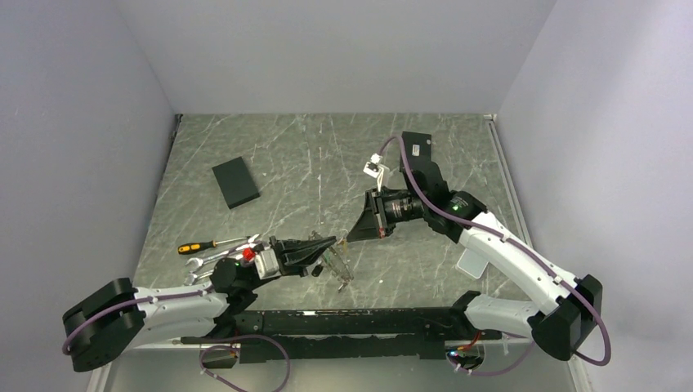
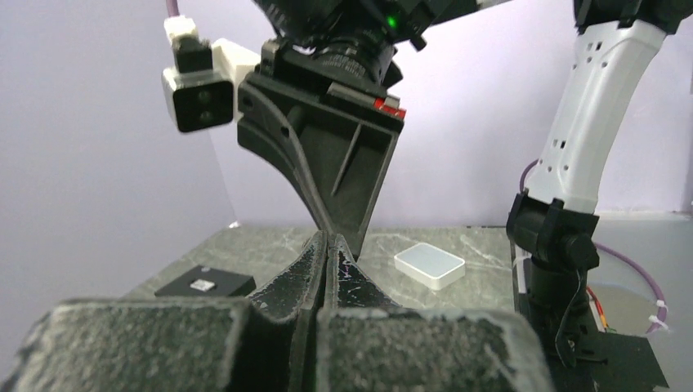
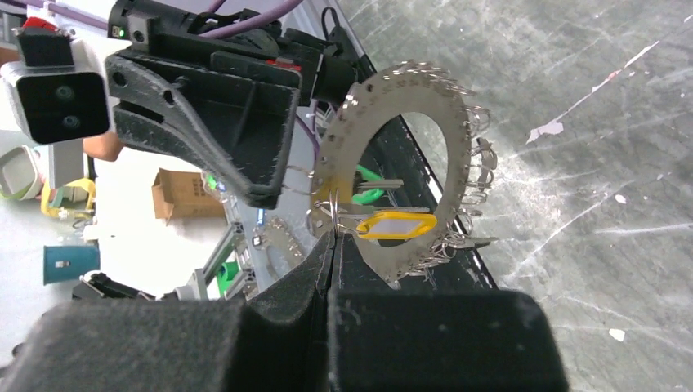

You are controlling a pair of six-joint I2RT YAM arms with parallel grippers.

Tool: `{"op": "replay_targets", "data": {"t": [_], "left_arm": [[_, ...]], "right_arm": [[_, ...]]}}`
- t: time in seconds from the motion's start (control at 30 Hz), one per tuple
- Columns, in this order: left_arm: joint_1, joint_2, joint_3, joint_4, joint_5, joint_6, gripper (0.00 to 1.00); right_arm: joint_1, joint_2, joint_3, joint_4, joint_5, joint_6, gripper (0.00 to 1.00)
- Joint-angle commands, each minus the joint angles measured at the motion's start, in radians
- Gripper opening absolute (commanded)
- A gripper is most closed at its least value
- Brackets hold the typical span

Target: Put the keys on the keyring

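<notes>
The keyring (image 3: pixel 384 175) is a flat silver loop with many small silver keys and rings along its rim, held up on edge above the table. In the top view it hangs at the table's near middle (image 1: pixel 340 266). My left gripper (image 1: pixel 328 242) is shut near its left rim, and the left fingers (image 3: pixel 245 175) show in the right wrist view. The key with the orange-yellow head (image 3: pixel 395 224) lies against the loop's lower part. My right gripper (image 3: pixel 331 238) is shut on the thin wire ring by that key. Both tips are close together; the keyring is hidden in the left wrist view.
A black box (image 1: pixel 235 182) lies at the back left. An orange-handled screwdriver (image 1: pixel 204 245) and silver wrenches (image 1: pixel 204 263) lie beside the left arm. A white box (image 1: pixel 471 263) sits by the right arm, also in the left wrist view (image 2: pixel 430 265).
</notes>
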Motion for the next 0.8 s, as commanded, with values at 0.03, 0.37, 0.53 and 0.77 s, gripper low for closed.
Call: {"op": "replay_targets", "data": {"t": [0.03,0.37,0.53,0.77], "left_arm": [[0.003,-0.024,0.044,0.152,0.047,-0.014,0.0],[0.003,-0.021,0.042,0.152,0.096,-0.03,0.0],[0.003,-0.007,0.05,0.152,0.105,-0.029,0.0],[0.003,0.0,0.062,0.15,0.088,-0.005,0.0]], "right_arm": [[0.003,0.02,0.07,-0.098,0.022,-0.008,0.0],[0.004,0.033,0.116,-0.104,-0.052,-0.024,0.0],[0.025,0.047,0.131,-0.119,-0.069,-0.025,0.0],[0.08,0.068,0.162,-0.173,-0.047,-0.044,0.0]]}}
